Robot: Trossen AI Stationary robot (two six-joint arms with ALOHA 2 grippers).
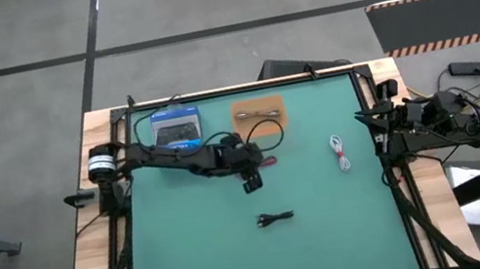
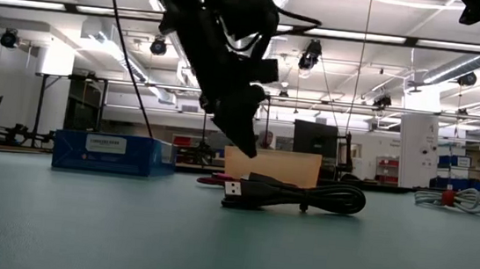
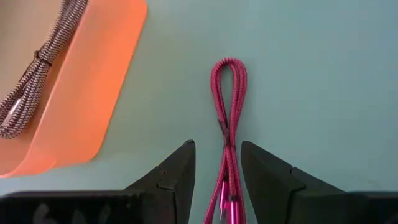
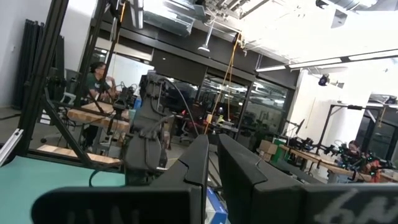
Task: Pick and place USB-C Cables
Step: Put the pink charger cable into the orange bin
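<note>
Two fingers of the left claw (image 3: 217, 180) straddle the pink cable (image 3: 228, 118), part open, gripping nothing, just in front of the orange bin (image 3: 93, 93). Next: close, lift. Right claw (image 4: 211, 168) waits shut, far right.

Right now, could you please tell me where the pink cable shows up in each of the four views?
High view: pink cable just right of the left gripper, below the orange bin.
Low view: a pink sliver on the table behind the left arm, left of the black cable.
Left wrist view: centre, running between the fingers.
Right wrist view: not in it.
Shared landmark: the orange bin.
</note>
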